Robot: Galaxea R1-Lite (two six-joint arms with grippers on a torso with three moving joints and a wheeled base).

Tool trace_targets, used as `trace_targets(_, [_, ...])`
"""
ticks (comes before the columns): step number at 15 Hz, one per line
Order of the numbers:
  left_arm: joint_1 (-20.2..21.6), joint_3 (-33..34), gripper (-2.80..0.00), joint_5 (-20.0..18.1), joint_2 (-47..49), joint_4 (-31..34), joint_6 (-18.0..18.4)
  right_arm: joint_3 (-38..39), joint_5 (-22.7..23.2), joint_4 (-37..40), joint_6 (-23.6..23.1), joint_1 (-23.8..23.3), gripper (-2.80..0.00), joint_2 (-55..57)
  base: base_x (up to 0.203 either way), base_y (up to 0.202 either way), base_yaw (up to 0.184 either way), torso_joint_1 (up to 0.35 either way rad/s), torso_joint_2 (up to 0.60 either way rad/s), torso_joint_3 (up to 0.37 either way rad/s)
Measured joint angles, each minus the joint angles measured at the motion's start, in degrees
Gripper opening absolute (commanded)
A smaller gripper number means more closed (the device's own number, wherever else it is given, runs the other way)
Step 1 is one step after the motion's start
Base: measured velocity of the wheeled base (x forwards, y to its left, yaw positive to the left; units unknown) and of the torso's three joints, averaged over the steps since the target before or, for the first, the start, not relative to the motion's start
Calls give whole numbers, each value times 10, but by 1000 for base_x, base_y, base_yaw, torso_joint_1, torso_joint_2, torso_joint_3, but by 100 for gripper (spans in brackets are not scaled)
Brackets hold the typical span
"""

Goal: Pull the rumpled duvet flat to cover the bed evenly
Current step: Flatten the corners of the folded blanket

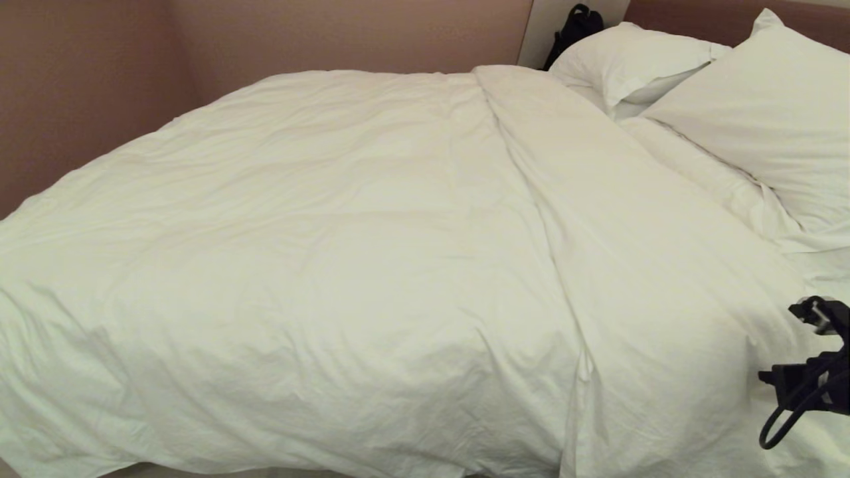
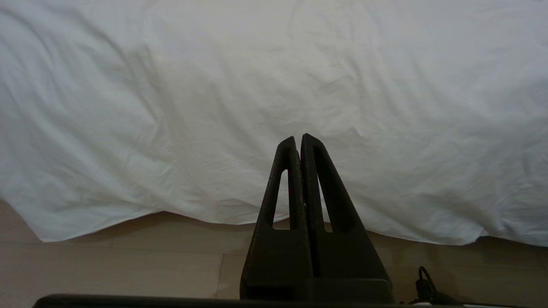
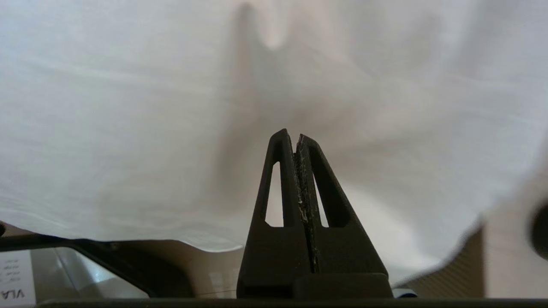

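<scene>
The left gripper (image 2: 299, 141) has its two black fingers pressed tight together with nothing between them, and it points at the side of the duvet (image 2: 274, 98) that hangs over the near edge of the bed down toward the pale wood floor (image 2: 107, 265). The right gripper (image 3: 291, 137) is pinched closed too and holds nothing; its tips point at white duvet cloth close in front of them. In the right wrist view a white label (image 3: 15, 278) sits in one corner with the letters "VLA" on it, seen upside down; the smaller print cannot be read. The duvet (image 1: 372, 252) is big, white and puffy, full of small wrinkles. It covers most of the bed, with one long fold running from the far edge to the near edge. Only the head view shows the two white pillows (image 1: 750, 113) at the head end, the bare sheet (image 1: 827, 265) beside them, the brown headboard (image 1: 690, 16), a black bag (image 1: 574, 26) by the far corner, and part of the right arm (image 1: 813, 372) over the near right edge.
</scene>
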Motion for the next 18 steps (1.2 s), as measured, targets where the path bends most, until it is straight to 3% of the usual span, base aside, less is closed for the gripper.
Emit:
trace_targets(8, [0,0,-280,0,0,0,0,-1,-73,25,3,-49,-280,28,0,0,0,0,0,0])
trace_targets(18, [0,0,-280,0,0,0,0,8,-79,-28,-12,-83,-280,109,0,0,0,0,0,0])
